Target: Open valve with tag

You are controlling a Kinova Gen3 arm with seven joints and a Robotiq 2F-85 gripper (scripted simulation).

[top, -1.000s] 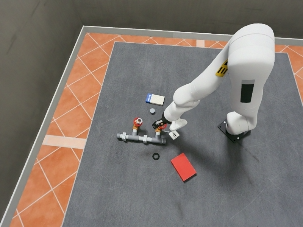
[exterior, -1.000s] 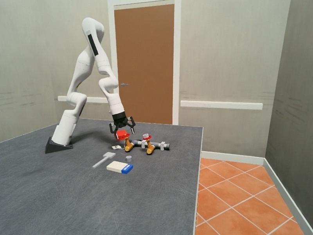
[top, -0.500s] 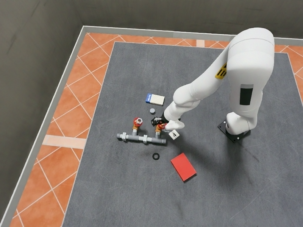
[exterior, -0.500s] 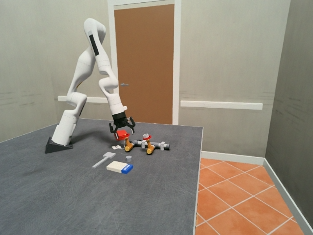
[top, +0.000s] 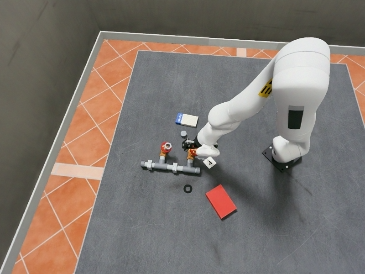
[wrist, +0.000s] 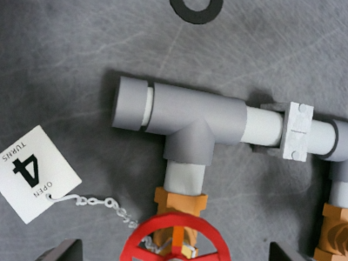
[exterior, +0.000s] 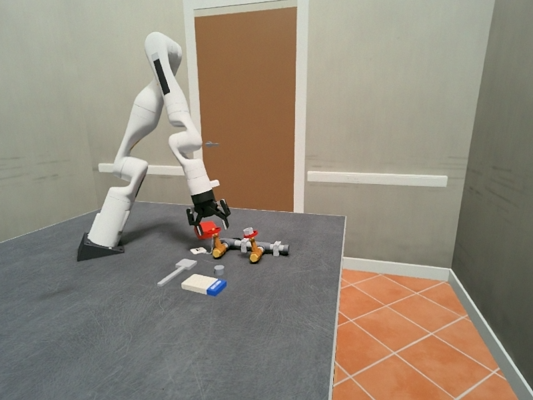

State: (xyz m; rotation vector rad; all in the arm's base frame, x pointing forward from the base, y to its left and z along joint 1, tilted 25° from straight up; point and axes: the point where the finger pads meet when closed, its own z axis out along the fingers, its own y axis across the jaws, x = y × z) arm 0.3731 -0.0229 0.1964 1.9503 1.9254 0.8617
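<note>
A grey pipe manifold (top: 169,167) (exterior: 267,247) (wrist: 196,115) lies on the table with two brass valves. The nearer valve has a red handwheel (top: 192,152) (exterior: 208,232) (wrist: 174,218). A white tag (top: 210,162) (exterior: 196,250) (wrist: 32,173) reading "OPEN 4 TURNS" is chained to it. The second valve (top: 164,143) (exterior: 250,235) (wrist: 334,226) stands further along the pipe and has no tag. My gripper (top: 190,147) (exterior: 208,225) (wrist: 174,257) is open. Its fingers straddle the tagged valve's handwheel from above, one on each side. They do not press on it.
A blue-and-white box (top: 186,119) (exterior: 203,284) and a small grey cylinder (top: 183,134) (exterior: 218,269) lie near the valves. A black ring (top: 185,188) (wrist: 197,9) and a flat red block (top: 221,201) lie beyond the pipe. A grey spatula-like tool (exterior: 176,271) lies by the box.
</note>
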